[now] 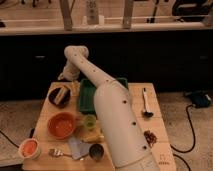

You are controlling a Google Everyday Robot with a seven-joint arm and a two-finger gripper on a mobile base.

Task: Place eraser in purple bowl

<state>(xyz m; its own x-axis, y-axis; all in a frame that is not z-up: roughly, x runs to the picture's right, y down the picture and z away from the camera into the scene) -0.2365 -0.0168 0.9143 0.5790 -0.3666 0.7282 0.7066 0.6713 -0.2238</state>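
The purple bowl (pixel 54 97) sits at the far left of the wooden table (pixel 160 120). A pale tan block, the eraser (pixel 63 93), lies inside it. My gripper (pixel 64 76) is at the end of the white arm (pixel 112 115), just behind and slightly above the bowl, at the table's back left corner. It is not touching the eraser as far as I can see.
An orange bowl (pixel 62 125) stands in front of the purple bowl. A green tray (pixel 89 96) lies beside it. A green cup (pixel 89 121), yellow lump (pixel 93 135), dark cup (pixel 96 151), fork (pixel 56 152) and small orange-filled cup (pixel 29 148) are near the front. A ladle (pixel 145 102) lies at right.
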